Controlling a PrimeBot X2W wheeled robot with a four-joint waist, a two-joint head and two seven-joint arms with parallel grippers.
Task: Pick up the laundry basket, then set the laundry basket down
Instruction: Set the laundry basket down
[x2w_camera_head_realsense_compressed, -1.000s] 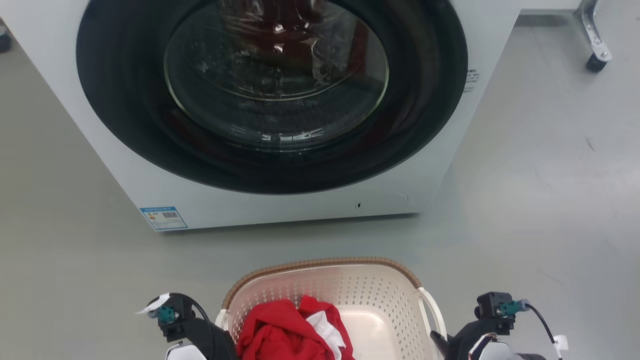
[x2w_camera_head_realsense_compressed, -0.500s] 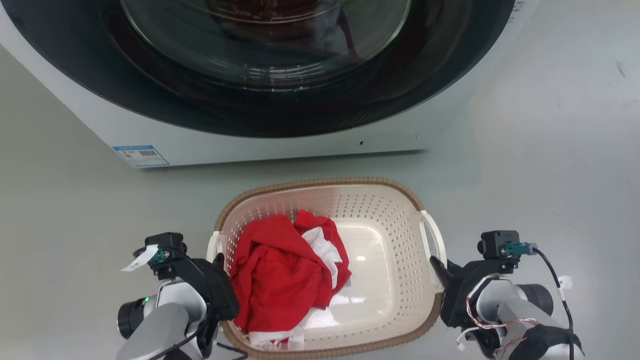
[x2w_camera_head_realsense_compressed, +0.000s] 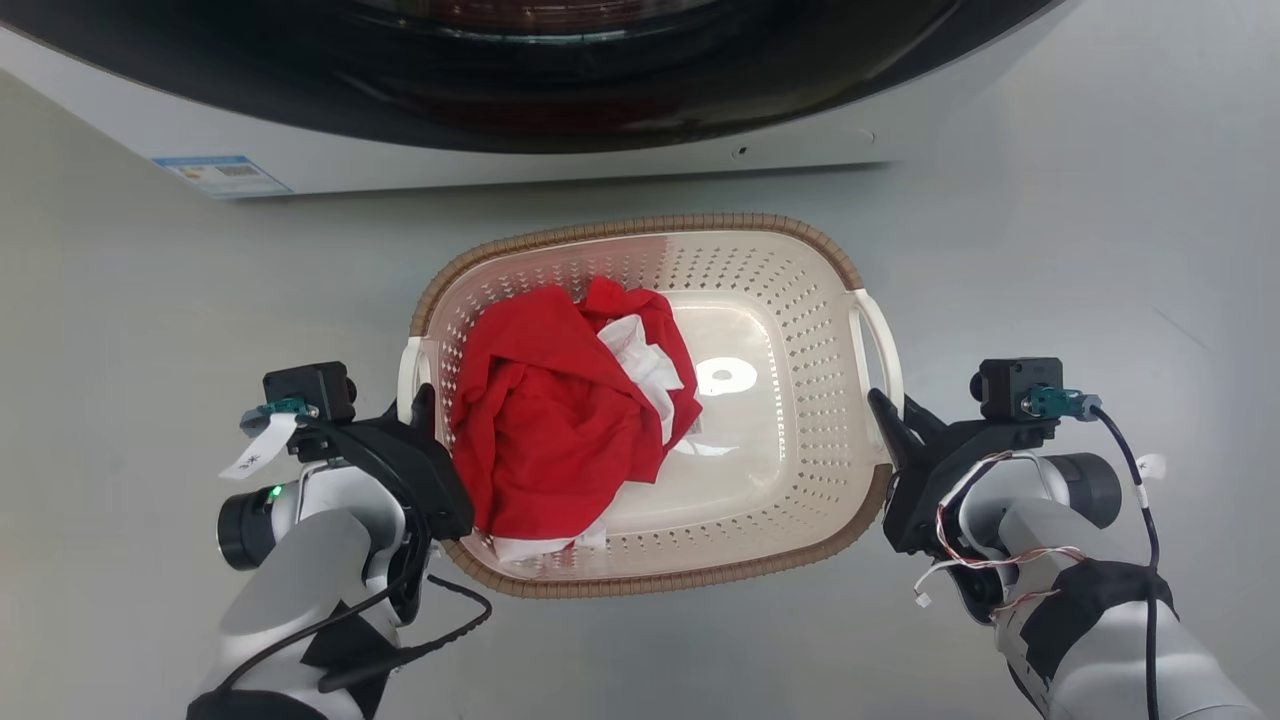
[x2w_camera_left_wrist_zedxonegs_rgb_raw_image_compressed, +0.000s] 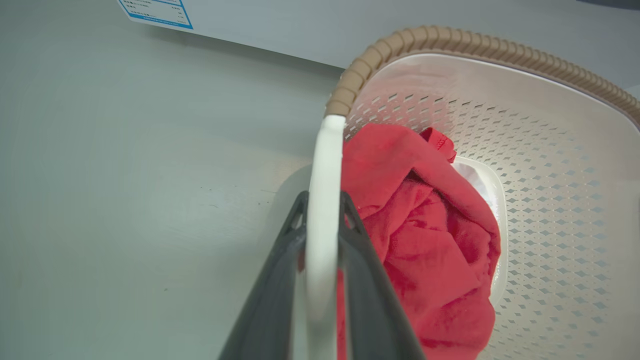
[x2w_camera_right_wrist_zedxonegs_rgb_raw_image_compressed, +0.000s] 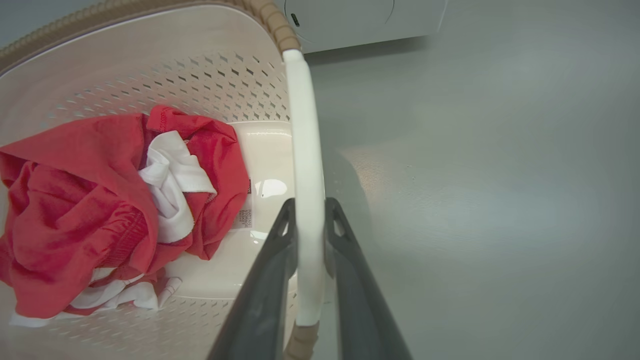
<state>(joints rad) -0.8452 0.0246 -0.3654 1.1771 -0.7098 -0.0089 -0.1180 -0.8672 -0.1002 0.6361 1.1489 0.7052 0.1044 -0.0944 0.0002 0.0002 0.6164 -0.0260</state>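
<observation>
The grasp part of the job looks done. The left claw (x2w_camera_left_wrist_zedxonegs_rgb_raw_image_compressed: 322, 212) is closed onto the white left handle (x2w_camera_left_wrist_zedxonegs_rgb_raw_image_compressed: 322, 165) of the laundry basket (x2w_camera_head_realsense_compressed: 650, 222), one dark finger on each side of the bar. The right claw (x2w_camera_right_wrist_zedxonegs_rgb_raw_image_compressed: 307, 212) is clamped the same way on the right handle (x2w_camera_right_wrist_zedxonegs_rgb_raw_image_compressed: 302, 125). The basket sits between the two arms, just in front of the washing machine (x2w_camera_head_realsense_compressed: 400, 165), with a bundle of red and white clothes (x2w_camera_head_realsense_compressed: 540, 420) heaped in its left half. Whether its base is off the floor (x2w_camera_head_realsense_compressed: 1080, 230) I cannot tell (the soft shadows beside the handles in the wrist views hint at a small lift, no more). What is left, as I judge it, is the last of lowering the basket level and letting go of both handles. The floor is smooth, pale grey and faintly scuffed. The machine's white front carries a blue-edged label (x2w_camera_head_realsense_compressed: 220, 175) near its lower left corner, below the dark door ring.
</observation>
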